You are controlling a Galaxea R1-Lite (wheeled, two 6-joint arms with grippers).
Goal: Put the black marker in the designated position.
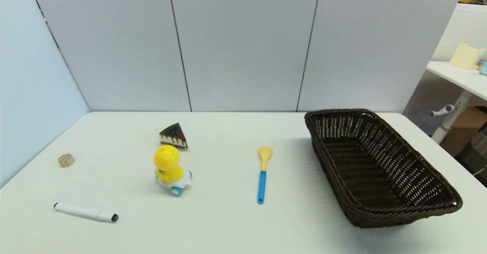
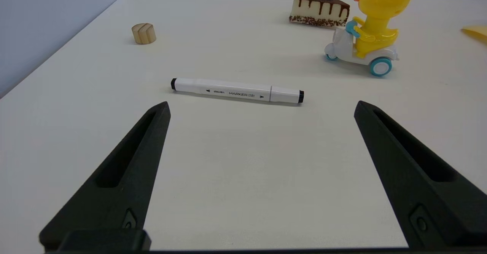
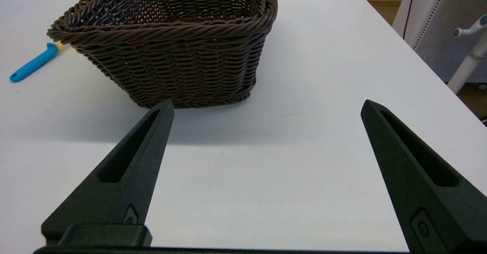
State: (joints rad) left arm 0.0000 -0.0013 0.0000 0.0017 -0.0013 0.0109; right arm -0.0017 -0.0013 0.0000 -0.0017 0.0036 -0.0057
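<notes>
1. wood disc (image 1: 66, 160): far left of the table (image 1: 228, 227), about 11 o'clock from the marker, well apart from it.
2. marker (image 1: 86, 212): lying flat near the front left of the table, untouched, its long axis running roughly 10 to 4 o'clock in the head view. black ends show on both tips in the left wrist view (image 2: 236, 91). no arm is seen in the head view.
3. left gripper (image 2: 261, 107): fingers spread wide, holding nothing, low over the table just short of the marker, which lies crosswise between the finger lines. judged: approach stage, grasp not yet made.
4. handling, judged: the marker is light, stiff and smooth, and round enough to roll if nudged from one side. best hold is mid-barrel, near the printed label, fingers closing across the barrel. the seam by the cap is best avoided.
5. duck toy (image 1: 171, 170) and cake slice (image 1: 173, 136): at about 2 o'clock from the marker, apart from it and no obstacle to the grasp.
6. spoon (image 1: 262, 174): centre of the table, handle toward the robot.
7. basket (image 1: 414, 212): right side, nothing seen inside. judged: the likely destination, well apart from the marker.
8. right gripper (image 3: 266, 107): fingers spread, holding nothing, idle near the basket's near end.
</notes>
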